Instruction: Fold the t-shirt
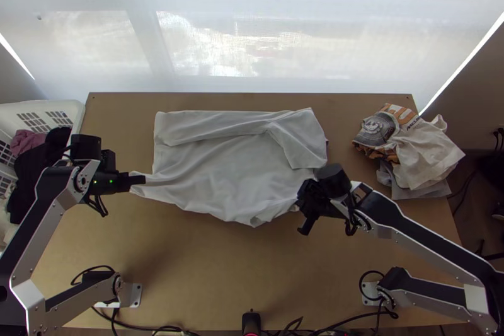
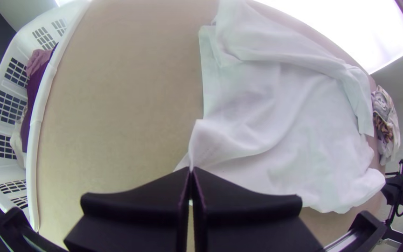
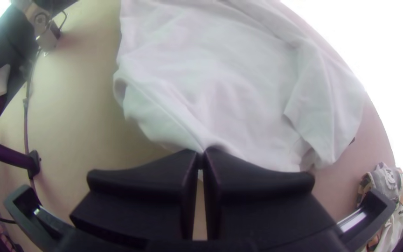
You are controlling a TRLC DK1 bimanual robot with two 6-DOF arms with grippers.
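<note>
A white t-shirt lies across the table's middle, its far side folded over toward the near side, with a sleeve-like flap angled down at the right. At its near left corner my left gripper is shut on the cloth; in the left wrist view the left gripper pinches a gathered bit of the t-shirt. My right gripper is at the near right edge. Seen in the right wrist view, the right gripper is closed on the edge of the t-shirt, which rises in creases toward the fingers.
A white basket with dark and pink clothes stands at the left edge. A pile of crumpled cloths lies at the table's right side. Bare tabletop stretches between the t-shirt and the near edge, where cables run.
</note>
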